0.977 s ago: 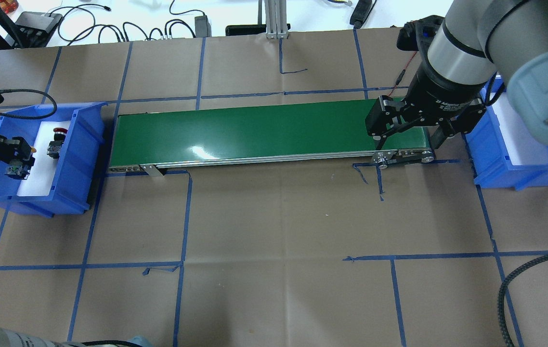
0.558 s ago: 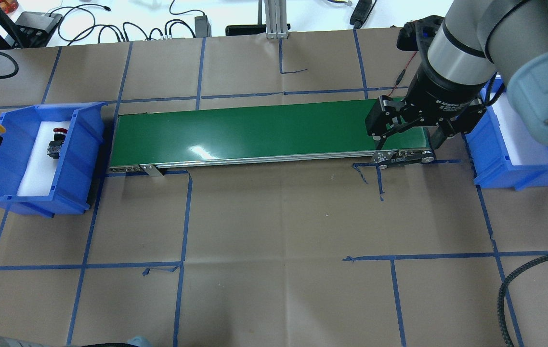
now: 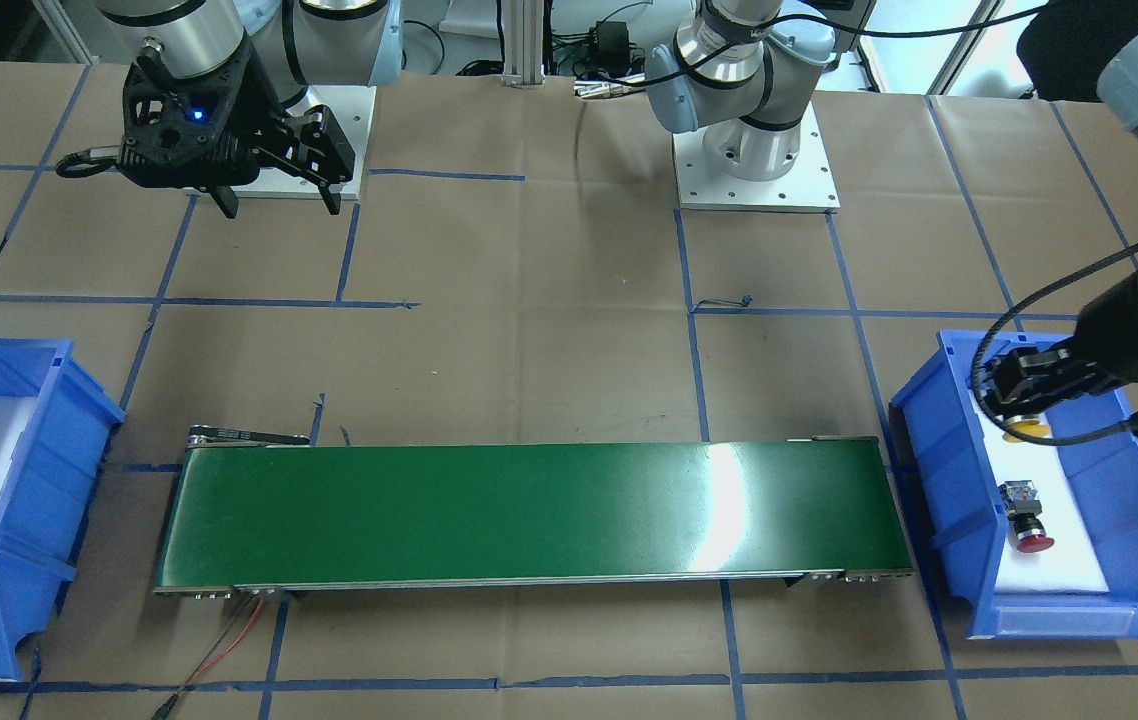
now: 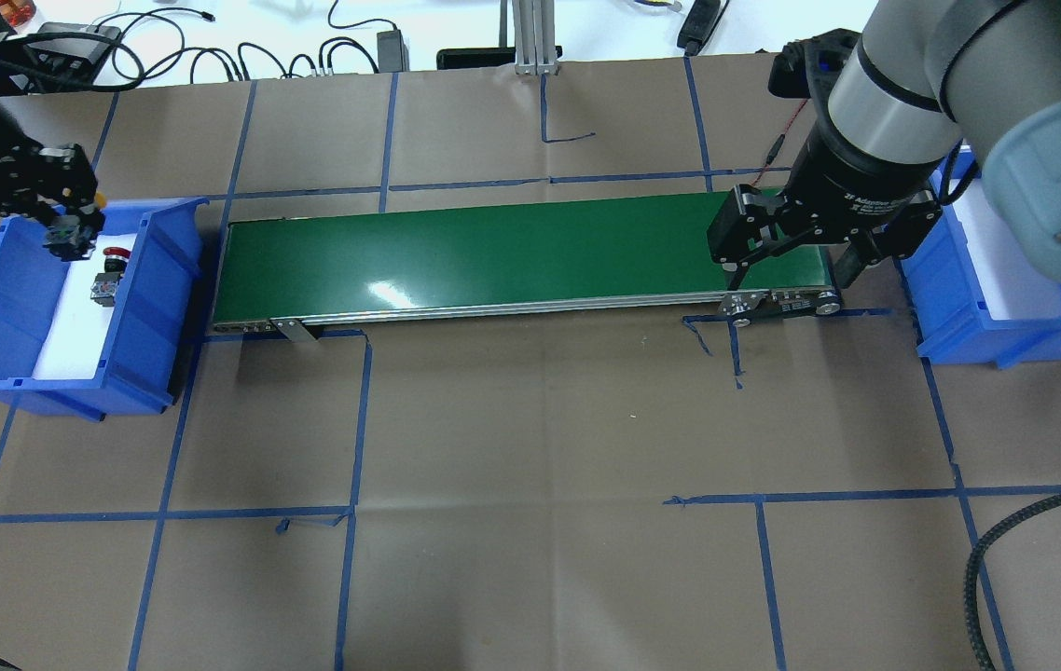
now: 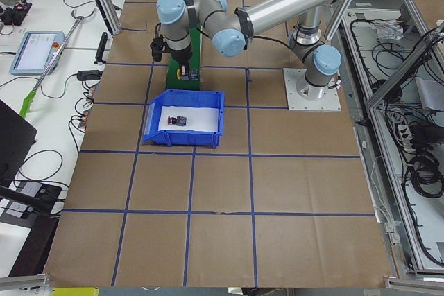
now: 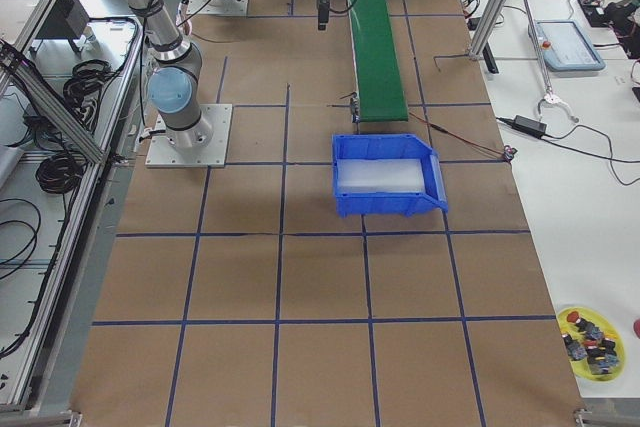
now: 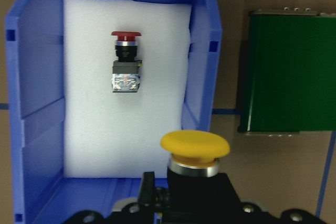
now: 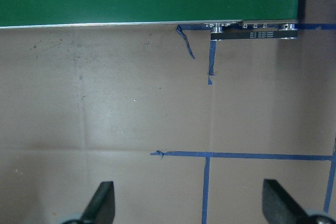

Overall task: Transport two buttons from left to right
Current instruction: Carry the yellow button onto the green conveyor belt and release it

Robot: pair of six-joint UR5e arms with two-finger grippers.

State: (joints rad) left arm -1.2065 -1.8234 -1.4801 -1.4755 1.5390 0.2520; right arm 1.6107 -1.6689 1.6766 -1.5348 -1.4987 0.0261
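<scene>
Because the left gripper (image 3: 1027,398) has risen from low inside the left bin (image 4: 162,280) during the last second, I read the first pick as done. Its fingers are clamped on the black collar of the yellow button (image 7: 195,147), and the load hangs above the bin, off the left end of the conveyor belt (image 4: 493,247). I judge the step in hand to be the carry across to that belt; nothing has reached the right side yet. Below the gripper, the red button (image 7: 126,62) lies on its side on the white foam, apart from every wall, and it has not shifted. Next outward, the bin's tall wall facing the conveyor is the one edge to clear. From the wrist view the load appears higher than that wall, though I cannot fix the margin. A strip of bare paper separates the wall from the conveyor's left end. The belt shows nothing on it along its whole length, so a set-down near its left end has room out to both long edges. At the conveyor's right end, the right gripper (image 4: 787,277) hangs raised on the robot's side, fingers wide apart and holding nothing, unmoved over the same second. Just beyond that end stands the right bin (image 4: 1006,340), showing only white foam.
</scene>
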